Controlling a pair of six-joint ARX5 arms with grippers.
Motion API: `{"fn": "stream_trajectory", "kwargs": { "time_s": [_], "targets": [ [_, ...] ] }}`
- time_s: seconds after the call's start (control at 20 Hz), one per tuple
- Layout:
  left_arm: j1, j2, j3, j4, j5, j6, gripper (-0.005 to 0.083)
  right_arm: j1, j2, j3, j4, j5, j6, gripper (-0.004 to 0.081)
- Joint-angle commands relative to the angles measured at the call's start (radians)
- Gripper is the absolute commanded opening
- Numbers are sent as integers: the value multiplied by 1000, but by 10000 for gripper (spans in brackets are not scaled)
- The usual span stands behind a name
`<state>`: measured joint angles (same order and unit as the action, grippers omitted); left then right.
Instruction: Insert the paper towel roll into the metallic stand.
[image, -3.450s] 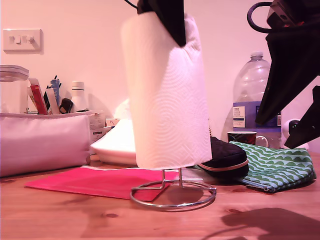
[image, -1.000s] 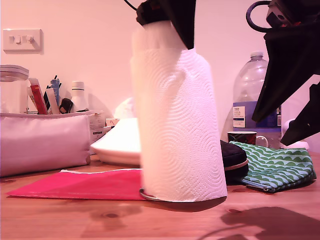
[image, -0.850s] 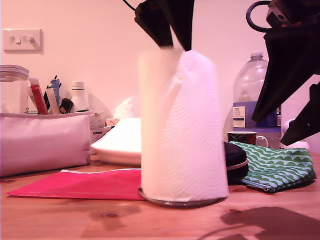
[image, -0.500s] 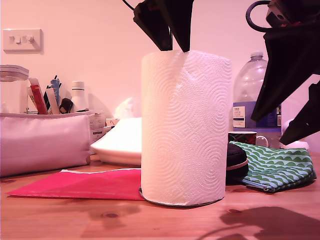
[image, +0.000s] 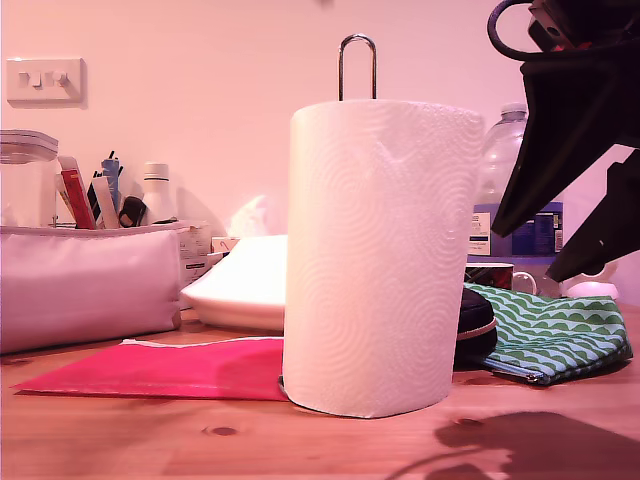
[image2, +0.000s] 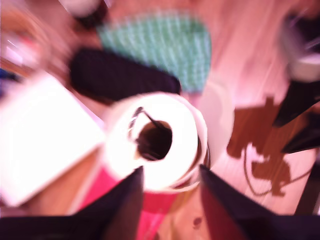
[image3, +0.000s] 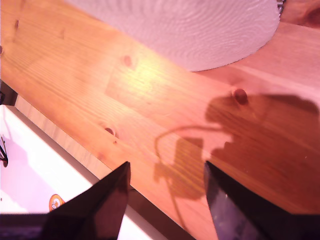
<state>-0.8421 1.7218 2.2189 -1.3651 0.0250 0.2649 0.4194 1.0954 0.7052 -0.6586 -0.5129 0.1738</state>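
The paper towel roll (image: 380, 260) stands upright on the wooden table, threaded over the metallic stand. The stand's chrome loop (image: 357, 65) pokes out above the roll's top; its ring base is hidden under the roll. In the blurred first wrist view I look straight down on the roll (image2: 165, 165), with the stand's wire (image2: 150, 120) inside the hollow core. My first gripper (image2: 170, 172) hangs open above it, holding nothing, and is out of the exterior view. My second gripper (image3: 166, 167) is open over bare table beside the roll (image3: 200, 30), at the exterior view's right (image: 525, 255).
A pink sheet (image: 150, 365) lies flat at the exterior view's left of the roll. A black pouch (image: 478, 325), a green patterned pouch (image: 555, 335), a mug (image: 487, 273) and a water bottle (image: 510, 135) sit to its right. A white dish (image: 245, 285) and a padded case (image: 85, 285) stand behind.
The roll came down over the stand until it rested on the base. The first gripper then let go of it and rose out of the exterior view, uncovering the loop.
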Motion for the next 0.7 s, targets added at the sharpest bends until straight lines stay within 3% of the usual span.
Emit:
{"fn": "stream_trajectory", "kwargs": {
  "time_s": [0.0,0.15,0.45,0.5,0.65],
  "targets": [
    [-3,-18,9,4,4,-12,-24,-3,-10,41,3,-1,-18,292],
    [-3,-65,9,3,5,-72,-23,-3,-10,82,3,-1,-18,-17],
    [-3,-104,8,2,58,-125,-24,-3,-10,156,57,8,2,-6],
    [-2,-108,7,2,56,-111,-24,-3,-15,156,66,58,-6,-6],
    [-2,-122,6,3,53,-74,-24,-1,-37,156,64,306,-53,-6]
  ]
}}
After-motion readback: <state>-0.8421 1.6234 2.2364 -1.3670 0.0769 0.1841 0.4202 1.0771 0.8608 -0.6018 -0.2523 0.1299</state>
